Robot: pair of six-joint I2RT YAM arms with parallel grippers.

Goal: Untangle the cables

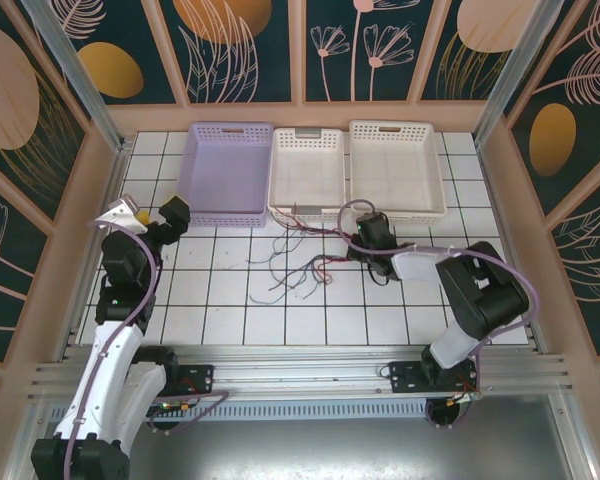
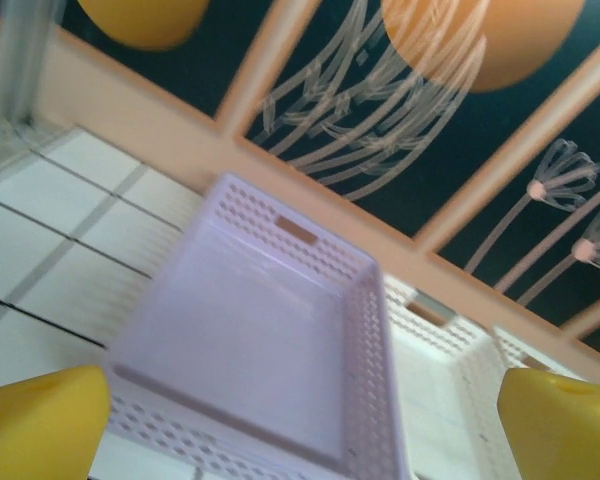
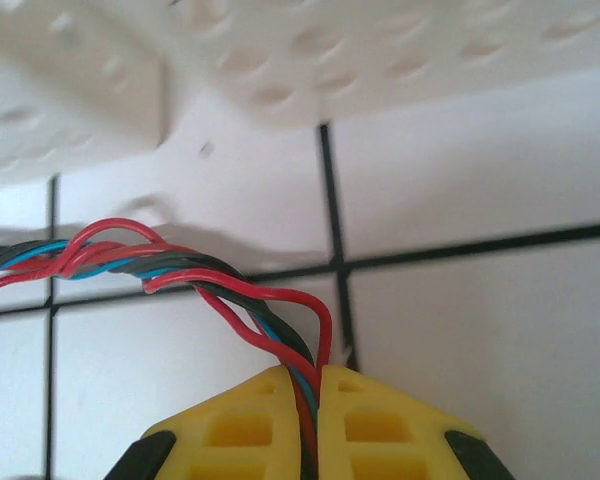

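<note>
Three baskets line the far edge of your tabletop [image 1: 210,300]: a lilac basket [image 1: 226,172], a middle white basket [image 1: 308,170] and a right white basket [image 1: 395,165], all showing bare bottoms. Your left end effector [image 2: 300,425] gapes wide, holding nothing. The cables [image 3: 190,268], red, blue and black strands twisted together, sprawl on the tiles before the middle white basket. Your right end effector [image 3: 318,388] is clamped on the twisted bundle.

Robot lab cell: white gridded tabletop [image 1: 210,300] boxed in by leaf-print wall panels [image 1: 240,50], silver aluminium extrusion rail [image 1: 300,375] at near edge, black-and-white left arm [image 1: 112,350] and right arm [image 1: 485,290] bolted on.
</note>
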